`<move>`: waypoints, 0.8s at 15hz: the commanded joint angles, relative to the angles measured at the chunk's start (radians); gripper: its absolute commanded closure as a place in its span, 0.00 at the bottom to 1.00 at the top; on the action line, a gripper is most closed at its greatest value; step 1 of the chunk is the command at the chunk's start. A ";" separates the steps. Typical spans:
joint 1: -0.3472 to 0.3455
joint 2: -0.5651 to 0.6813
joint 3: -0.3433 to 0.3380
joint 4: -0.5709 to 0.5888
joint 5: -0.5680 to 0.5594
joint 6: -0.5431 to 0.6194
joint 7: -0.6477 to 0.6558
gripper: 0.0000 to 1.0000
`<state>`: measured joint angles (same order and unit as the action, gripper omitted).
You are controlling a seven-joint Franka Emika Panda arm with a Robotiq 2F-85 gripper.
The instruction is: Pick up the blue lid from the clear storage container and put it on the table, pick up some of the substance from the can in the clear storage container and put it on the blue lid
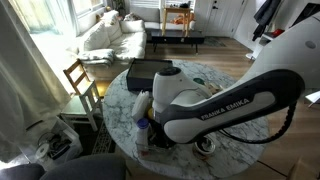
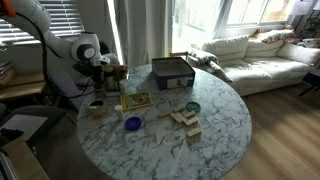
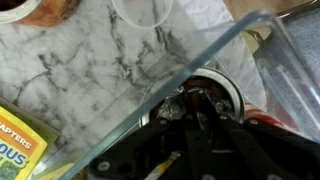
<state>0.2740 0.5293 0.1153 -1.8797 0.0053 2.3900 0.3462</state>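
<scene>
The blue lid (image 2: pixel 133 124) lies flat on the marble table (image 2: pixel 220 120), near its edge. In the wrist view my gripper (image 3: pixel 197 100) reaches down inside the clear storage container (image 3: pixel 190 62). Its fingertips are together in the small can (image 3: pixel 226 92) with the silvery rim. Whatever is between the fingertips is hidden. In an exterior view the gripper (image 2: pixel 100 70) hangs over the table's far left edge.
A black box (image 2: pixel 172 72) stands at the back. A yellow-green booklet (image 2: pixel 135 100), a dark tin (image 2: pixel 97 108), a teal round item (image 2: pixel 192 107) and wooden blocks (image 2: pixel 185 120) lie on the table. A wooden chair (image 1: pixel 82 82) stands by the table.
</scene>
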 commanded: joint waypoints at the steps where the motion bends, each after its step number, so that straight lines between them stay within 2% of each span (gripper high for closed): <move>1: 0.015 0.000 -0.019 -0.038 -0.016 0.042 0.004 0.96; 12: -0.010 -0.057 -0.029 -0.047 -0.014 0.062 -0.043 0.97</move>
<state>0.2700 0.5046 0.0878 -1.8868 -0.0013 2.4182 0.3291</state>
